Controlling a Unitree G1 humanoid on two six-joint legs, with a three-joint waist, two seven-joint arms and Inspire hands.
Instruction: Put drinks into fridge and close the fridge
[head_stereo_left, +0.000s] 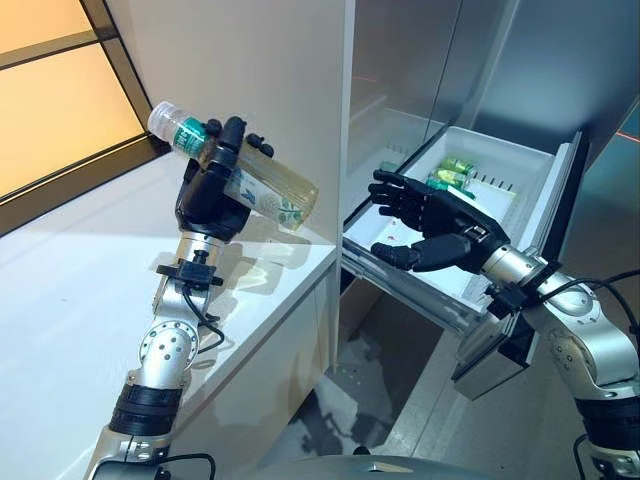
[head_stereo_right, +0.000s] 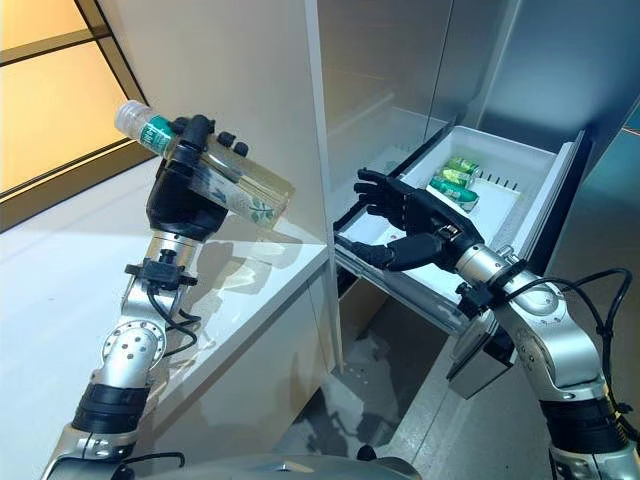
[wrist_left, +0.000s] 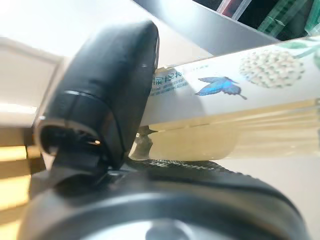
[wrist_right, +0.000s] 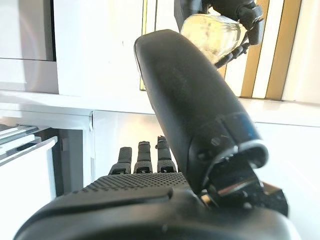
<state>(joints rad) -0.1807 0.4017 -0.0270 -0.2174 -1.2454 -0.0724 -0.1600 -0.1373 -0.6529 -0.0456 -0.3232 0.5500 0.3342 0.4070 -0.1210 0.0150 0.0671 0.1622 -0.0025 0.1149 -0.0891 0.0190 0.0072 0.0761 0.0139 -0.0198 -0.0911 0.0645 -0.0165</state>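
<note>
My left hand (head_stereo_left: 212, 192) is shut on a clear bottle (head_stereo_left: 262, 192) of pale yellow drink with a green label. It holds the bottle tilted above the white counter (head_stereo_left: 90, 290), base toward the fridge. In the left wrist view the bottle (wrist_left: 240, 120) lies across the palm under the thumb (wrist_left: 110, 90). My right hand (head_stereo_left: 430, 225) is open, fingers spread, over the pulled-out white fridge drawer (head_stereo_left: 520, 165). Green drinks (head_stereo_left: 452, 172) lie at the drawer's back. The right wrist view shows straight fingers (wrist_right: 142, 157) and the bottle (wrist_right: 210, 37) far off.
A white fridge side panel (head_stereo_left: 250, 80) stands between the counter and the drawer. The grey fridge door (head_stereo_left: 560, 60) stands behind the drawer. A yellow-lit window (head_stereo_left: 50, 90) lies at the far left. Dark floor (head_stereo_left: 370, 390) shows below the drawer.
</note>
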